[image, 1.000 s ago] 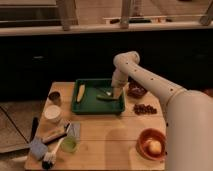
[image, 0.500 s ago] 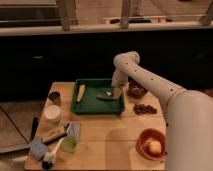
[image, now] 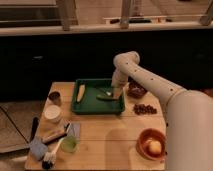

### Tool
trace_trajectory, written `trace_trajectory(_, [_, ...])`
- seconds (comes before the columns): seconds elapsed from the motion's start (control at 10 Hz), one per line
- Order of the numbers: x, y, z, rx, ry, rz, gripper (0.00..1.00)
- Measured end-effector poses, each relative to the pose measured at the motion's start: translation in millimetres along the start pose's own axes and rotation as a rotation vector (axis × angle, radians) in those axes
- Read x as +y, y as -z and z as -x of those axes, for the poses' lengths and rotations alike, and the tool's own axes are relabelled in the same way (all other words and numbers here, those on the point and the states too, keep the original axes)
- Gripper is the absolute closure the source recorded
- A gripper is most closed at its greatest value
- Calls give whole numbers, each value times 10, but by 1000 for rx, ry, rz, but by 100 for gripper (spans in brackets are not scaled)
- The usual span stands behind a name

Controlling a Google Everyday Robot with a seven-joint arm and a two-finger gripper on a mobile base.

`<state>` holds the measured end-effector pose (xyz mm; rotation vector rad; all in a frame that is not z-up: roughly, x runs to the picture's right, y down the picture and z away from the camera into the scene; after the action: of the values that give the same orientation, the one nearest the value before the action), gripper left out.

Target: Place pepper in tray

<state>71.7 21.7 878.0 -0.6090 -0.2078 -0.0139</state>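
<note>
Camera view shows the small dark green pepper [image: 105,95] lying inside the dark green rectangular plastic tray [image: 98,110], in its right half, with its long axis running roughly 9-to-3 o'clock. The tool [image: 117,90] hangs just at the pepper's 2 o'clock. Whether it is spread or pinching, I cannot tell. A yellowish-tan elongated item [image: 80,92] lies along the tray's 9 o'clock side, and the tray rests on the wooden worktop [image: 110,135].

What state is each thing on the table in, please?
pepper: lying in the tray, right of its middle.
tray: flat, holding the pepper and a tan item.
end effector: low over the tray, at the pepper.
orange bowl: upright, holding a yellow item.
</note>
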Motion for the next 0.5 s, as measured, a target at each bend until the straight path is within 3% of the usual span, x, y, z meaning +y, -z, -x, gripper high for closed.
trace_trajectory(0.5, [0, 0, 0, 0, 0, 0, 38])
